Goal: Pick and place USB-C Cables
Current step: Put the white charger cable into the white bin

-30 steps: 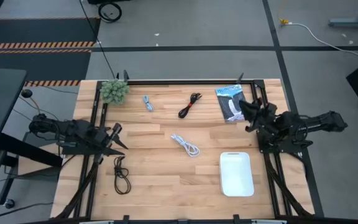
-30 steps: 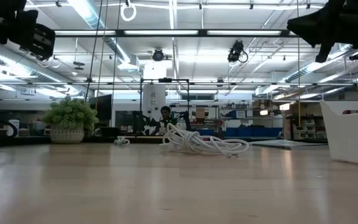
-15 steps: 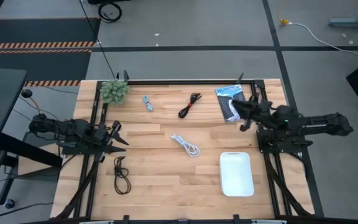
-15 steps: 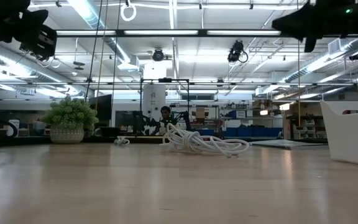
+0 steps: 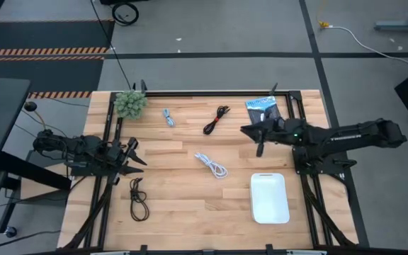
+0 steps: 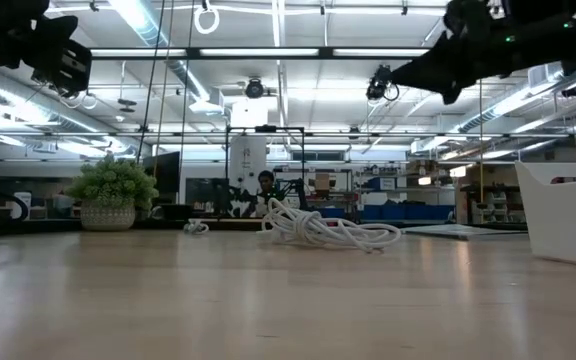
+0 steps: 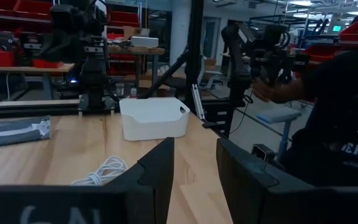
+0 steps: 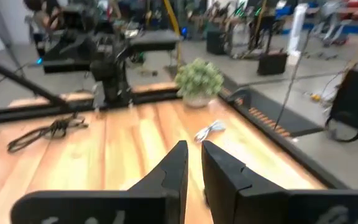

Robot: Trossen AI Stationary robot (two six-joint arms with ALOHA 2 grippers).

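USB-C cables all lie loose on the table: black cable at the far middle, light blue cable left of it, white cable at centre, second black cable at the near left; white bin sits near right and holds nothing visible. Right gripper hangs raised to the right of the black and white cables, fingers a narrow gap apart, empty; left gripper waits at the left edge, fingers slightly parted, empty. Judgement: step is the approach, so widen the fingers, centre over the coil's bunched strands and descend vertically to avoid scattering it.
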